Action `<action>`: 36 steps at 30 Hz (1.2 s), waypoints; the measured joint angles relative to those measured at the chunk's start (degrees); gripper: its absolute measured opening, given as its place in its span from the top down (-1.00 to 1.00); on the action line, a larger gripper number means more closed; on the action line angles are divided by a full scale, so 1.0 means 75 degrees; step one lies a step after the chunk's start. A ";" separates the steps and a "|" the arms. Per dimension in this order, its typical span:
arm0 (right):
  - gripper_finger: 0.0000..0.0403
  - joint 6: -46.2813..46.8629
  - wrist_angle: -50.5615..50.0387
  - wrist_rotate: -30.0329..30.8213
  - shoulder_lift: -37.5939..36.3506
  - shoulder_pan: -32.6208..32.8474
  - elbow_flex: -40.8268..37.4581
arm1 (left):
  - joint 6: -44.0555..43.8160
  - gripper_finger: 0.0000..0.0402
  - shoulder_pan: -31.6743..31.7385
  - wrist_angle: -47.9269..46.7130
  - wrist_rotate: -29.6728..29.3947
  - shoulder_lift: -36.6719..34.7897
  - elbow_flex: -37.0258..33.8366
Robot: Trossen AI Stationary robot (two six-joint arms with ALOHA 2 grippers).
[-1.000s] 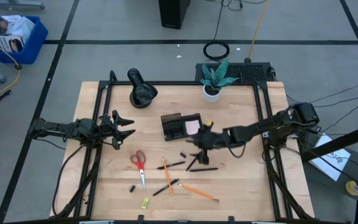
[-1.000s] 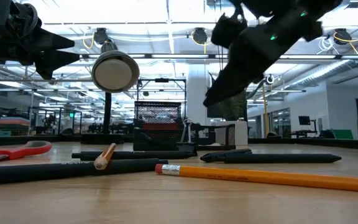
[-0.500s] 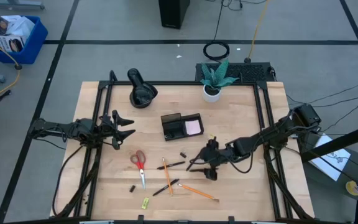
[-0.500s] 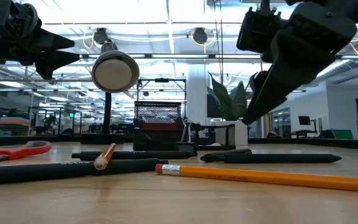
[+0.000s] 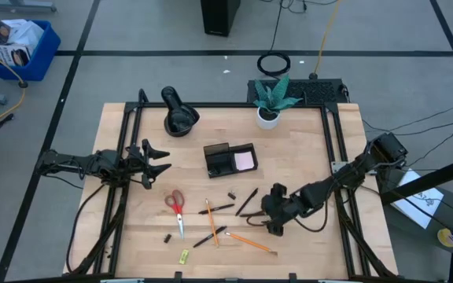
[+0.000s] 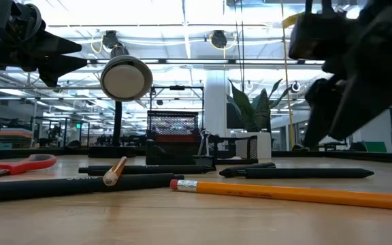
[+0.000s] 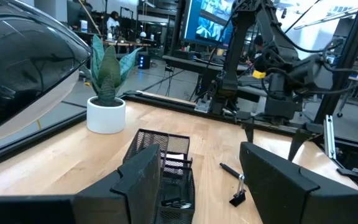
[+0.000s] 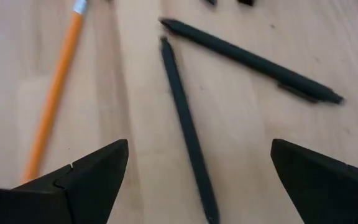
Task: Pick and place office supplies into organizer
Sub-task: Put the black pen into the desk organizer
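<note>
Target pens: two black pens (image 8: 188,124) and (image 8: 247,59) lie directly ahead of the right gripper (image 8: 197,177), between its spread fingers; low hover over them reads as lining up a pick.
Right gripper: fingers wide apart, nothing held; in the high view at (image 5: 272,216), near-right part of the table.
Orange pencil: one (image 8: 53,93) just outside one finger; second one (image 5: 209,220) farther off.
Pen count: four in the high view.
Scissors: one red-handled pair (image 5: 177,208), well beyond the pens.
Clips: two small black (image 5: 231,194).
Yellow-green piece: one (image 5: 184,255).
Organizer: black mesh tray (image 5: 228,159), far side of the pens, pink sticky-note pad (image 5: 244,159) already inside.
Left gripper: (image 5: 154,159) fingers apart, empty, parked well apart.
</note>
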 joint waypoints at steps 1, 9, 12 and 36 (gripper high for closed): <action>-0.93 0.0091 -0.0145 0.0168 0.0000 0.0081 0.0000 | 0.0000 -0.12 0.0000 -0.0002 0.0000 0.0001 0.0000; -0.93 0.0161 -0.0997 0.1107 0.0035 0.0439 0.0000 | -0.0003 -0.12 0.0003 0.0001 0.0000 -0.0001 0.0000; -0.93 0.0144 -0.0859 0.1056 0.0038 0.0455 0.0000 | -0.0002 -0.12 0.0000 0.0001 0.0000 -0.0001 0.0000; -0.93 -0.0020 0.1548 0.1391 0.0746 0.0613 -0.0867 | 0.0000 -0.12 0.0000 0.0004 0.0000 0.0000 0.0000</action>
